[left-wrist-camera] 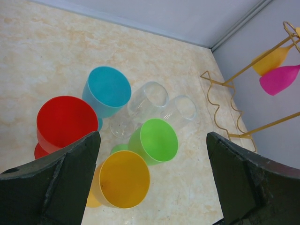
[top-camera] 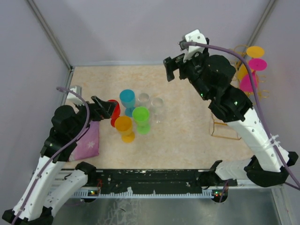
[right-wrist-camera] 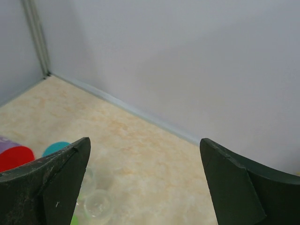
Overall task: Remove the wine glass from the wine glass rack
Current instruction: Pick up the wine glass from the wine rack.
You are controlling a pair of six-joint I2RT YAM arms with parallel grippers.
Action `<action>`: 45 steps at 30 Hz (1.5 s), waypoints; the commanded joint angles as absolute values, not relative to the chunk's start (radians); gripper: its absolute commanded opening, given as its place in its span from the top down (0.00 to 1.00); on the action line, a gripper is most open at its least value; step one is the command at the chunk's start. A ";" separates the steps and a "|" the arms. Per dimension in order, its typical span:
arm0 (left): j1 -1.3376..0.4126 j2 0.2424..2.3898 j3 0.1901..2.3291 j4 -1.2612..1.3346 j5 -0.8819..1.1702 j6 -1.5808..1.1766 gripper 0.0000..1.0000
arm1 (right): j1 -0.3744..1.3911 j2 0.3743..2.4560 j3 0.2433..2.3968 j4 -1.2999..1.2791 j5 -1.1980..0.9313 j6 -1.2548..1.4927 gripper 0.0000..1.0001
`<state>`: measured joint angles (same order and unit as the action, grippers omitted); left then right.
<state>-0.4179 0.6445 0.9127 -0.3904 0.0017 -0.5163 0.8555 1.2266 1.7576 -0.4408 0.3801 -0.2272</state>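
The gold wire wine glass rack (top-camera: 220,135) stands at the right edge, partly hidden behind my right arm. Wine glasses hang on it upside down: pink ones (top-camera: 247,83) and yellow-orange ones (top-camera: 242,72). The left wrist view shows the rack's rails (left-wrist-camera: 234,77) with an orange glass (left-wrist-camera: 272,58) and a pink glass (left-wrist-camera: 280,78). My right gripper (top-camera: 174,65) is open and empty, high over the far middle of the table, left of the rack (right-wrist-camera: 145,183). My left gripper (top-camera: 105,110) is open and empty beside the standing glasses (left-wrist-camera: 152,183).
Standing glasses cluster left of centre: red (top-camera: 114,112), blue (top-camera: 127,99), green (top-camera: 140,117), orange (top-camera: 124,126) and two clear ones (top-camera: 143,99). A pink cloth (top-camera: 86,140) lies at the near left. Walls close the back and both sides.
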 commanded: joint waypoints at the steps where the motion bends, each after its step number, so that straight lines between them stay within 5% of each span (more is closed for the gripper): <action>1: -0.411 0.594 0.883 -0.355 0.011 -0.516 0.01 | 0.711 1.266 1.852 -0.531 0.358 -0.183 0.01; 17: -0.411 0.496 0.879 -0.354 -0.022 -0.432 0.01 | -0.069 1.336 2.053 -0.739 -0.168 0.246 0.01; 26: -0.413 0.491 0.893 -0.402 0.025 -0.420 0.01 | -0.391 1.435 2.106 -0.775 -0.277 0.372 0.13; 33: -0.412 0.475 0.869 -0.408 0.048 -0.409 0.01 | -0.423 1.613 2.299 -0.966 -0.193 0.310 0.17; 45: -0.412 0.491 0.868 -0.429 0.010 -0.372 0.01 | -0.422 1.561 2.217 -0.949 0.014 0.273 0.15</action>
<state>-0.4179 0.4835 0.8726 -0.4274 0.0311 -0.3904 -0.4213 1.6238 2.2379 -0.9813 -0.0559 0.2943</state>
